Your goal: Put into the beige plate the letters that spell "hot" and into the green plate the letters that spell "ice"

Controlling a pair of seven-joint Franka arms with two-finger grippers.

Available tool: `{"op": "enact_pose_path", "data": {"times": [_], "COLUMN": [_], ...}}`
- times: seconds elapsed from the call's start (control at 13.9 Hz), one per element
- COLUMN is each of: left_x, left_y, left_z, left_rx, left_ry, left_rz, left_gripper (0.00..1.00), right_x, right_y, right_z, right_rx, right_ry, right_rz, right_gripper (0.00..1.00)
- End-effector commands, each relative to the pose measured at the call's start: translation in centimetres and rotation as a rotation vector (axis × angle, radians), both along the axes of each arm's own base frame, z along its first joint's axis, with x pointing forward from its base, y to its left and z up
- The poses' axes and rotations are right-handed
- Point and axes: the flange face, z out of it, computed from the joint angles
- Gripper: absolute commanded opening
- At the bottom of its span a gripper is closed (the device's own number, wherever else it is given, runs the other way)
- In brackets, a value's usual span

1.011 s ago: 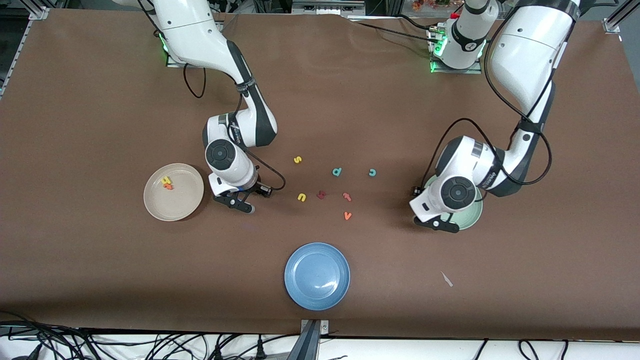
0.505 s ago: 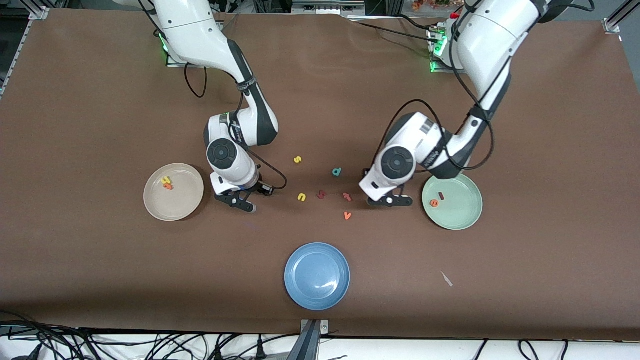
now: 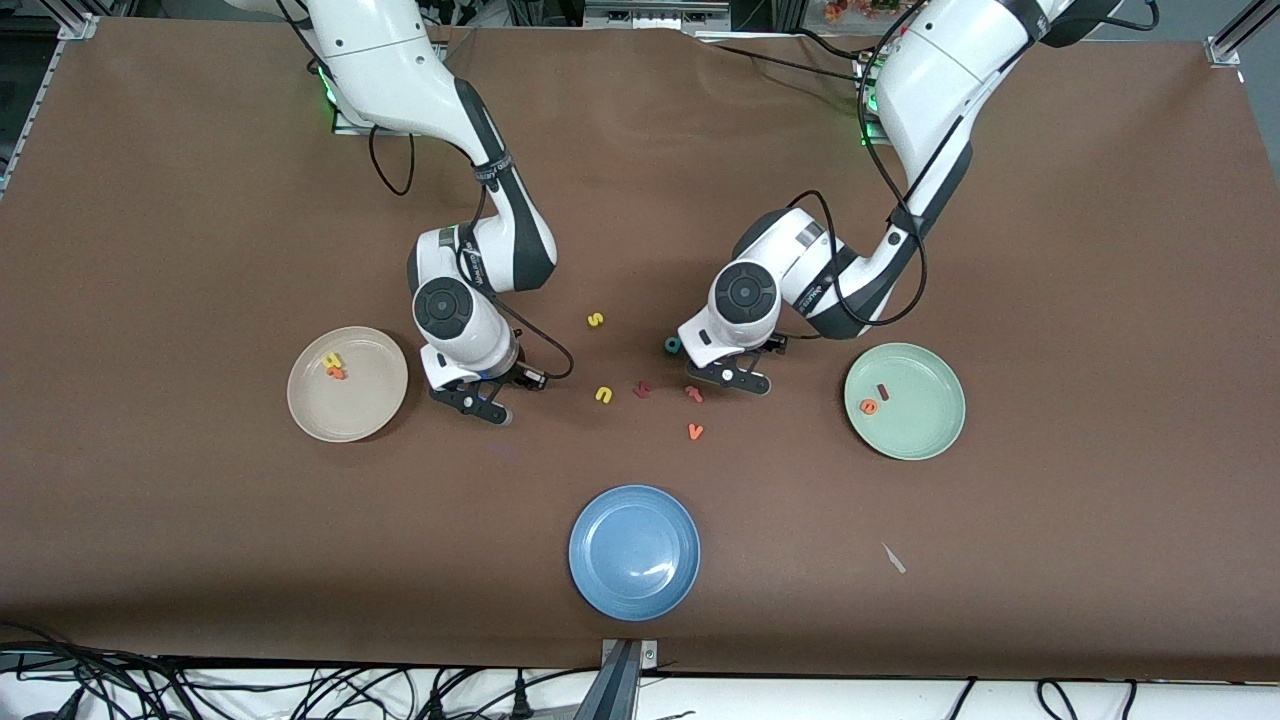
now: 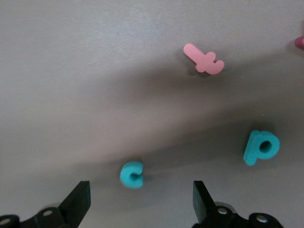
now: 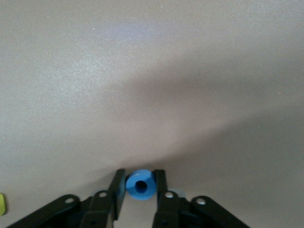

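My right gripper point(image 5: 140, 186) is closing on the blue "o" point(image 5: 141, 184), low at the table beside the beige plate point(image 3: 350, 412). That plate holds the yellow "h" point(image 3: 331, 360) and the orange "t" point(image 3: 337, 374). My left gripper point(image 4: 140, 204) is open over the loose letters, and the teal "c" point(image 4: 131, 174) lies on the table just ahead of its gap. In the front view that hand point(image 3: 728, 378) hides the "c". The green plate point(image 3: 922, 422) carries the dark red "i" point(image 3: 882, 390) and the orange "e" point(image 3: 869, 407).
Between the two hands lie a teal "d" point(image 3: 672, 346), a yellow "s" point(image 3: 595, 320), a yellow "u" point(image 3: 603, 395), a dark red letter point(image 3: 642, 390), a pinkish-red "t" point(image 3: 693, 393) and an orange "v" point(image 3: 695, 431). A blue plate point(image 3: 634, 551) sits nearest the front camera.
My left arm has swung from over the green plate to over the loose letters, uncovering the "i" and "e". My right gripper is closing on the blue "o" and has stayed in place.
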Motion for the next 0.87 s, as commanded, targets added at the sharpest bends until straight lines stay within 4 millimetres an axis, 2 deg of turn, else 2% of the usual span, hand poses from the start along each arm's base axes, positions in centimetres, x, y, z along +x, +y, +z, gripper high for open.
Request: {"op": "enact_pose_path", "data": {"times": [0.0,0.07,0.22,0.29,0.43,0.51,0.58,0.72,0.79], "left_x": [-1.2,-1.8,-2.0,-2.0,-1.9,-2.0,-2.0,-1.7,-1.4], "left_y": [0.8,0.9,1.9,1.9,2.0,2.0,2.0,2.3,2.4], "left_z": [-0.3,-0.6,-0.9,-0.8,-0.8,-0.9,-0.9,-0.9,-0.6], "left_rx": [-0.002,-0.009,-0.022,-0.022,-0.021,-0.019,-0.019,-0.019,-0.019], "left_ry": [-0.03,-0.035,-0.05,-0.05,-0.05,-0.047,-0.048,-0.047,-0.051], "left_rz": [-0.044,-0.047,-0.037,-0.037,-0.031,-0.025,-0.024,-0.019,-0.016], "left_gripper": [0.93,0.92,0.86,0.76,0.53,0.34,0.22,0.04,0.02], "right_x": [-0.4,-0.2,0.8,2.0,3.5,3.9,4.6,5.1,5.3], "right_y": [0.5,0.6,0.3,-0.7,-5.2,-7.7,-10.3,-14.0,-15.7], "right_z": [-0.4,-0.1,1.5,2.8,4.5,4.9,5.6,6.1,6.0], "right_rx": [0.022,0.025,0.03,0.018,-0.012,-0.02,-0.035,-0.05,-0.057], "right_ry": [0.013,0.007,0.04,0.067,0.099,0.126,0.14,0.149,0.145], "right_rz": [-0.022,-0.018,-0.011,0.008,0.146,0.232,0.275,0.366,0.399], "right_gripper": [0.19,0.13,0.11,0.11,0.11,0.11,0.11,0.11,0.11]}}
